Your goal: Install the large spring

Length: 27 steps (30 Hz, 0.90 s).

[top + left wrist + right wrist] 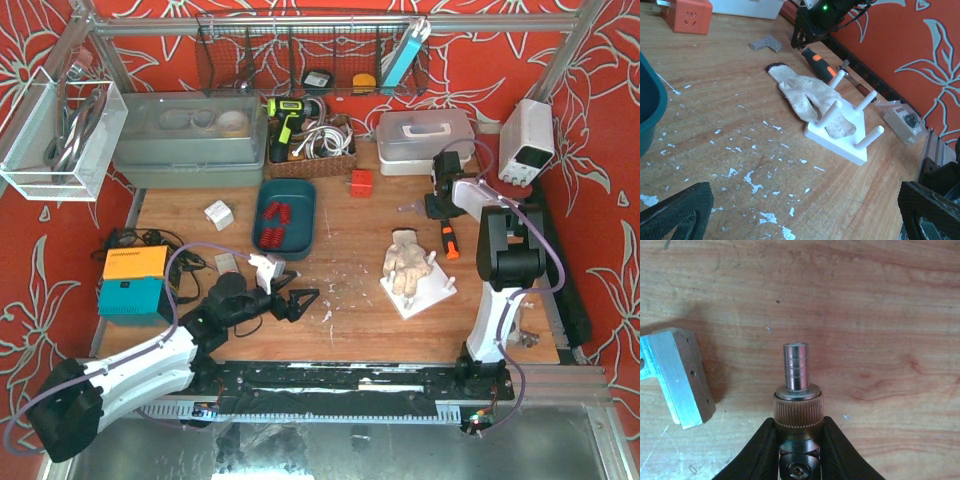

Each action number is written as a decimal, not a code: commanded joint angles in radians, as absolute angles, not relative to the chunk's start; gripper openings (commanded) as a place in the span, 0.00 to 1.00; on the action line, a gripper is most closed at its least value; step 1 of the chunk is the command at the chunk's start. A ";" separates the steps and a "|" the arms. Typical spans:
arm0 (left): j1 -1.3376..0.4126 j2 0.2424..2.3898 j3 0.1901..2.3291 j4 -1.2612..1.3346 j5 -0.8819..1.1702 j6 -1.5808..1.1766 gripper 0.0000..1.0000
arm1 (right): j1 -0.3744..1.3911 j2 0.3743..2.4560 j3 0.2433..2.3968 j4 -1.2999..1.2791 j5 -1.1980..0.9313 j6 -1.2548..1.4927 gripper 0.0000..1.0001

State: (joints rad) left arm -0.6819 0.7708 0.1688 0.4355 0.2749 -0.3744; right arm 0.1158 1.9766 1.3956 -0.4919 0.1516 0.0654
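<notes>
Everywhere red floral walls point(480, 70); wooden table point(350, 240) (white-flecked); left fingers point(675, 210) spread wide, right fingers point(760, 450) gripping metal fitting point(796, 390).

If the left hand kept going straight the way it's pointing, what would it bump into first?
Probably the white peg stand with the worn glove draped on it, straight ahead; depth is hard to judge.
</notes>
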 commanded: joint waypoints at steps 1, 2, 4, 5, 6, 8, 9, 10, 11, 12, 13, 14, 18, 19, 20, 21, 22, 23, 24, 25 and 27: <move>-0.689 0.791 0.177 0.441 0.254 -0.349 1.00 | 0.108 2.009 1.448 -0.499 0.138 0.072 0.12; -0.689 0.795 0.179 0.436 0.251 -0.347 1.00 | 0.106 2.013 1.450 -0.500 0.143 0.076 0.16; -0.689 0.798 0.180 0.434 0.241 -0.346 1.00 | 0.105 2.014 1.449 -0.497 0.154 0.081 0.25; -0.689 0.797 0.179 0.432 0.234 -0.345 1.00 | 0.104 2.012 1.449 -0.497 0.162 0.085 0.30; -0.689 0.795 0.179 0.428 0.223 -0.344 1.00 | 0.104 2.008 1.450 -0.500 0.168 0.090 0.34; -0.689 0.787 0.179 0.414 0.198 -0.342 1.00 | 0.104 2.001 1.461 -0.517 0.173 0.103 0.43; -0.689 0.780 0.179 0.411 0.188 -0.342 1.00 | 0.105 1.994 1.467 -0.527 0.172 0.112 0.46; -0.689 0.771 0.177 0.403 0.175 -0.342 1.00 | 0.104 1.985 1.473 -0.537 0.173 0.120 0.49; -0.689 0.760 0.177 0.392 0.157 -0.343 1.00 | 0.105 1.972 1.471 -0.543 0.169 0.128 0.51; -0.689 0.752 0.176 0.380 0.141 -0.342 1.00 | 0.106 1.954 1.462 -0.544 0.163 0.139 0.53; -0.689 0.741 0.178 0.367 0.123 -0.341 1.00 | 0.106 1.930 1.447 -0.540 0.154 0.151 0.55; -0.689 0.732 0.176 0.357 0.099 -0.343 1.00 | 0.105 1.904 1.430 -0.539 0.143 0.178 0.57; -0.689 0.709 0.196 0.258 -0.135 -0.400 1.00 | 0.113 1.797 1.373 -0.580 0.097 0.293 0.60; -0.689 0.709 0.210 0.234 -0.184 -0.413 1.00 | 0.118 1.772 1.358 -0.604 0.101 0.322 0.60; -0.689 0.711 0.229 0.217 -0.217 -0.416 1.00 | 0.125 1.746 1.340 -0.624 0.088 0.346 0.60; -0.689 0.712 0.250 0.200 -0.245 -0.422 1.00 | 0.128 1.717 1.316 -0.640 0.061 0.361 0.60; -0.689 0.716 0.273 0.186 -0.264 -0.425 1.00 | 0.132 1.689 1.293 -0.651 0.046 0.383 0.60; -0.689 0.721 0.296 0.175 -0.286 -0.429 1.00 | 0.139 1.656 1.267 -0.662 0.046 0.410 0.60; -0.689 0.727 0.317 0.166 -0.311 -0.440 1.00 | 0.147 1.624 1.241 -0.675 0.055 0.437 0.60; -0.689 0.736 0.338 0.163 -0.334 -0.448 1.00 | 0.156 1.593 1.224 -0.700 0.080 0.484 0.61; -0.689 0.763 0.377 0.166 -0.371 -0.449 1.00 | 0.171 1.538 1.213 -0.770 0.138 0.556 0.62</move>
State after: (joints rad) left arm -0.6827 0.7353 0.2924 0.1890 -0.2176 -0.4210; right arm 0.1394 1.6176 1.2572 -0.6128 0.0868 0.3820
